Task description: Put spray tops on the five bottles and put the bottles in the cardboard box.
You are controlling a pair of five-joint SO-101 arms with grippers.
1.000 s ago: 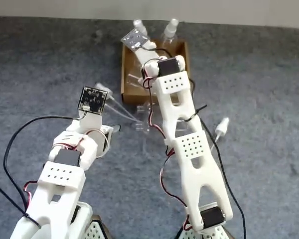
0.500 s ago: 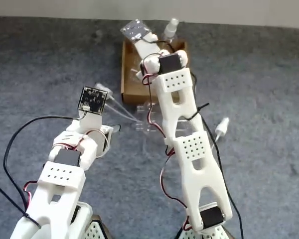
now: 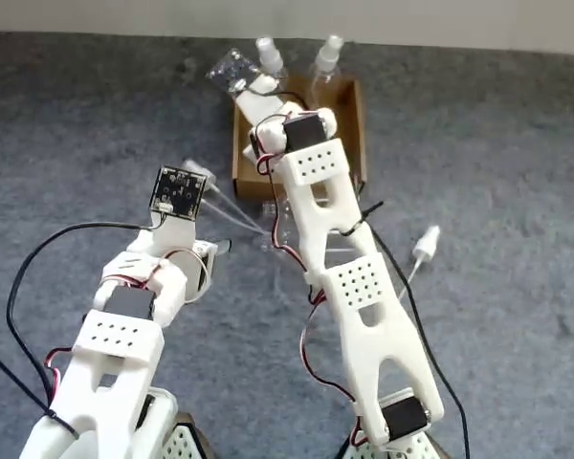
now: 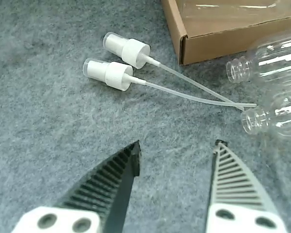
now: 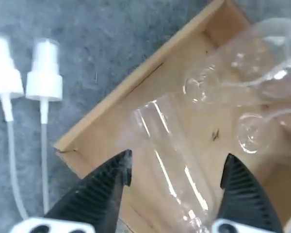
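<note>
Inside the cardboard box [image 5: 136, 78] lie clear bottles [image 5: 169, 160], and my right fingers [image 5: 102, 189] hang spread apart over them. Beside the box, two uncapped bottles [image 4: 276, 60] and two spray tops [image 4: 128, 48] lie on the grey desk [image 4: 48, 121], my left fingers [image 4: 114, 182] apart above it, near the tops.

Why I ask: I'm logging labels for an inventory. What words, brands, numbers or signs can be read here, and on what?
No text can be read.
The cardboard box has plain walls, the clear bottles bear no label, and the white spray tops are unmarked.
The dark board on the left arm's wrist: any marks are too small to read.
</note>
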